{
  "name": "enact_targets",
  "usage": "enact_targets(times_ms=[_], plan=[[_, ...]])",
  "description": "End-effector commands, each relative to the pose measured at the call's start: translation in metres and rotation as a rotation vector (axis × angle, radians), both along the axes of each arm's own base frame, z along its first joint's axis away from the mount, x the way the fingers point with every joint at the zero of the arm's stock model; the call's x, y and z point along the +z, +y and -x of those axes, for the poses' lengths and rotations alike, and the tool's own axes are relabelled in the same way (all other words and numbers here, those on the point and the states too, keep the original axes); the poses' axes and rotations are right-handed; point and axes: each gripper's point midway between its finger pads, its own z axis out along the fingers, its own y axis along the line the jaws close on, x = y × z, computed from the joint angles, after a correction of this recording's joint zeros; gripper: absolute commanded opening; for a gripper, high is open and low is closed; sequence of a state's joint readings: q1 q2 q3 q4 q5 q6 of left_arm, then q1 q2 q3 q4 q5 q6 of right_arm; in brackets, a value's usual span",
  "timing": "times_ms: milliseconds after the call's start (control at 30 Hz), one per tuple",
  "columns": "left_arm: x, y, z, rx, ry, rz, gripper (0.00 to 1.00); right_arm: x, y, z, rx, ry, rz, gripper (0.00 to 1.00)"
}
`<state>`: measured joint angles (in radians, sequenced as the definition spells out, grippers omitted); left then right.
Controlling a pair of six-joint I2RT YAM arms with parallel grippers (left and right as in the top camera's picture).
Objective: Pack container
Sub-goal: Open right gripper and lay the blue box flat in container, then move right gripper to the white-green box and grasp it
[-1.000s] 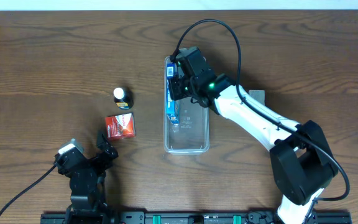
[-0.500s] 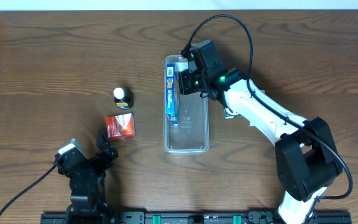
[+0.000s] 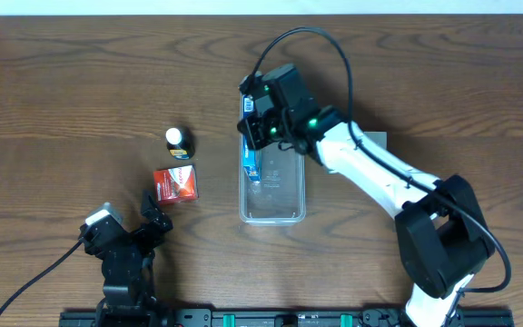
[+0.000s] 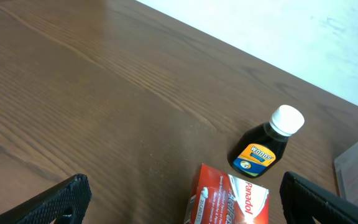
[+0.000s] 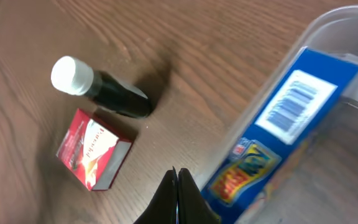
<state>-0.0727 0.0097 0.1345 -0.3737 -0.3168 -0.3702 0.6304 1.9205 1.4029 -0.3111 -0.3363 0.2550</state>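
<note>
The clear plastic container [image 3: 284, 207] lies lengthwise mid-table, with a blue box [image 3: 251, 156] standing along its left wall. The box also shows in the right wrist view [image 5: 278, 134]. My right gripper [image 3: 254, 118] is shut and empty above the container's far left rim [image 5: 263, 99]; in the right wrist view its fingertips [image 5: 178, 177] meet. A red Panadol box [image 3: 175, 184] and a small dark bottle with a white cap [image 3: 178, 142] lie left of the container. My left gripper [image 3: 143, 218] is open and empty near the front edge, just short of the red box [image 4: 229, 200].
A flat grey piece [image 3: 374, 141] lies on the table behind the right arm. The dark bottle [image 4: 266, 146] stands upright beyond the red box in the left wrist view.
My right gripper swung right over the container's far end, then back left to its far left rim. The blue box and left arm have not moved.
</note>
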Motion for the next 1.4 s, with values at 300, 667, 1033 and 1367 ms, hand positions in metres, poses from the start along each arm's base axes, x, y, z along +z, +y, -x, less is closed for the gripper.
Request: enact_targets(times_ms=[300,667,1033,1367], plan=[[-0.009,0.002,0.0,0.012,0.017,0.005,0.98,-0.021,-0.038,-0.018,-0.151,-0.086,0.232,0.01],[-0.009,0.002,0.001,0.012,0.017,0.005,0.98,-0.018,-0.062,-0.024,-0.217,-0.098,0.303,0.01],[-0.009,0.002,0.001,0.012,0.017,0.005,0.98,0.002,-0.073,-0.02,-0.249,-0.098,0.301,0.01],[-0.009,0.002,0.001,0.012,0.017,0.005,0.98,0.083,-0.17,-0.038,-0.515,-0.121,0.206,0.26]])
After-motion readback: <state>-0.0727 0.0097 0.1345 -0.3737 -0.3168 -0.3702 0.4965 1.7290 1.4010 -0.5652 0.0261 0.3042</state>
